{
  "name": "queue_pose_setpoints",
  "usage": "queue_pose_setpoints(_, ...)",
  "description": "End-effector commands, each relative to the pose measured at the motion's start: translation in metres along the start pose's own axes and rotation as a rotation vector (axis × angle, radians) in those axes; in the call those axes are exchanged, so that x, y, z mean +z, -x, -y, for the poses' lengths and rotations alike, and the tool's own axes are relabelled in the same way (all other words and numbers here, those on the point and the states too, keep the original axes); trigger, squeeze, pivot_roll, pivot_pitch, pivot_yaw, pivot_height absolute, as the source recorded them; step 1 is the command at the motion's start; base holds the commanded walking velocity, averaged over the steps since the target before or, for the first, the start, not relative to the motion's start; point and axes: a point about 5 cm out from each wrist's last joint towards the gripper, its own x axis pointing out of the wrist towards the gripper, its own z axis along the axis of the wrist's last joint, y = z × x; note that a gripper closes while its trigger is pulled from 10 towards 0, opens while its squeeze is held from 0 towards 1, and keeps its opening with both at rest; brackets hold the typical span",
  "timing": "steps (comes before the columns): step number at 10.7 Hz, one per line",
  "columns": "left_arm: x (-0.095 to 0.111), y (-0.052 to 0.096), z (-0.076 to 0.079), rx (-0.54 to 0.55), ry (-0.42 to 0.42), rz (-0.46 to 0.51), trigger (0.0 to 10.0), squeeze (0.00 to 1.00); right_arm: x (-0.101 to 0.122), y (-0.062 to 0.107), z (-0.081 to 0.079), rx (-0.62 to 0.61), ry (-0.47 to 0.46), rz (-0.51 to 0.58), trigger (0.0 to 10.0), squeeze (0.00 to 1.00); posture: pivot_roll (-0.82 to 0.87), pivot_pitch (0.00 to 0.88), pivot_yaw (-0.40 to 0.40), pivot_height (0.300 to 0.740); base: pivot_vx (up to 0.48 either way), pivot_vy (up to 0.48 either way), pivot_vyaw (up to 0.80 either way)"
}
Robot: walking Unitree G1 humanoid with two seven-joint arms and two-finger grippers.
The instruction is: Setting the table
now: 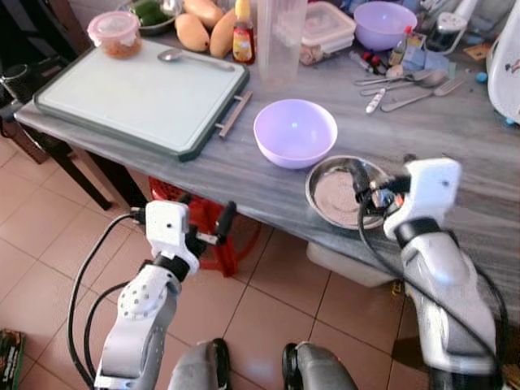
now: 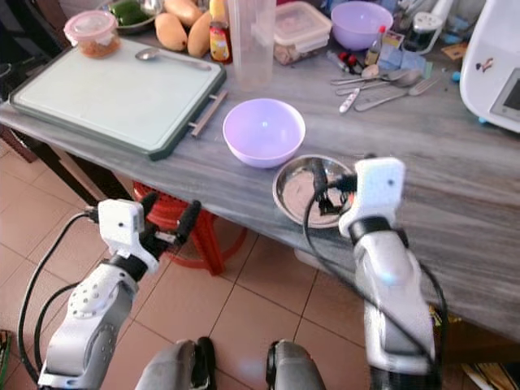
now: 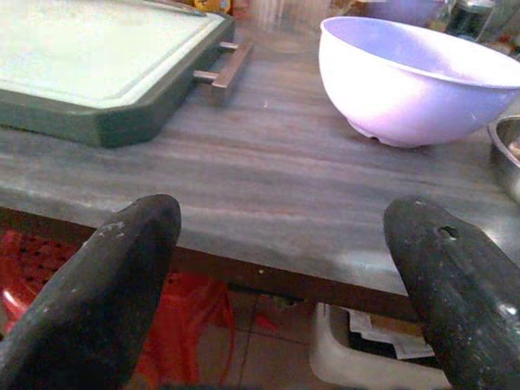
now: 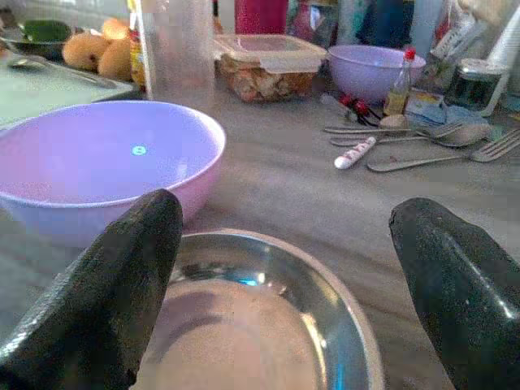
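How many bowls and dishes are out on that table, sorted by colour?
Purple bowls: 2, the near one beside the steel dish and the far one at the back.
Silver steel dish: 1, at the table edge, with the right gripper over it.
Dark bowl of green vegetables: 1, back corner.
Total: 4

Grey wood-grain table (image 1: 455, 154) runs across the upper frame, its front edge slanting down to the right. Upper left, a green-rimmed cutting board (image 1: 138, 97) lies flat with a spoon (image 1: 191, 57) on it. Centre frame, a lilac bowl (image 1: 295, 132), and just beside it at lower right a steel dish (image 1: 337, 195) near the edge. Upper right, loose cutlery (image 1: 410, 85) and 1 more lilac bowl (image 1: 383, 23).
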Motion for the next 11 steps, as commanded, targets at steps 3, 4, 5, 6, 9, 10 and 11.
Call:
queue_pose_setpoints(3,-0.002,0.003,-0.001,0.023,-0.004,-0.018,10.0,0.00,-0.003,0.010,-0.002,-0.047,-0.010,0.051,10.0,0.00,-0.05,0.161,0.014,0.725,-0.194,0.000,0.00)
queue_pose_setpoints(4,-0.003,0.004,0.000,0.023,-0.001,-0.027,10.0,0.00,-0.004,0.011,-0.003,-0.047,-0.014,0.059,10.0,0.00,-0.05,0.158,0.015,0.705,-0.326,0.000,0.00)
queue_pose_setpoints(5,-0.004,0.004,0.001,0.021,0.002,-0.031,10.0,0.00,-0.007,0.010,-0.004,-0.044,-0.011,0.057,10.0,0.00,-0.05,0.156,0.019,0.690,-0.326,0.000,0.00)
queue_pose_setpoints(6,-0.004,0.003,0.001,0.021,0.005,-0.032,10.0,0.00,-0.008,0.010,-0.006,-0.036,-0.003,0.060,10.0,0.00,-0.05,0.155,0.021,0.675,-0.326,0.000,0.00)
queue_pose_setpoints(9,-0.005,-0.003,-0.001,-0.006,0.003,-0.048,10.0,0.00,-0.016,0.002,-0.016,-0.014,0.012,0.076,10.0,0.00,-0.02,0.157,0.039,0.641,-0.324,0.000,0.00)
queue_pose_setpoints(10,-0.003,-0.005,-0.004,-0.006,-0.004,-0.041,10.0,0.00,-0.014,-0.002,-0.017,-0.019,0.022,0.080,10.0,0.00,-0.03,0.143,0.038,0.641,0.000,0.000,0.00)
queue_pose_setpoints(11,-0.001,-0.006,-0.007,0.014,0.005,-0.027,10.0,0.00,-0.015,-0.006,-0.015,-0.027,0.034,0.071,10.0,0.00,-0.03,0.134,0.034,0.641,0.000,0.000,0.00)
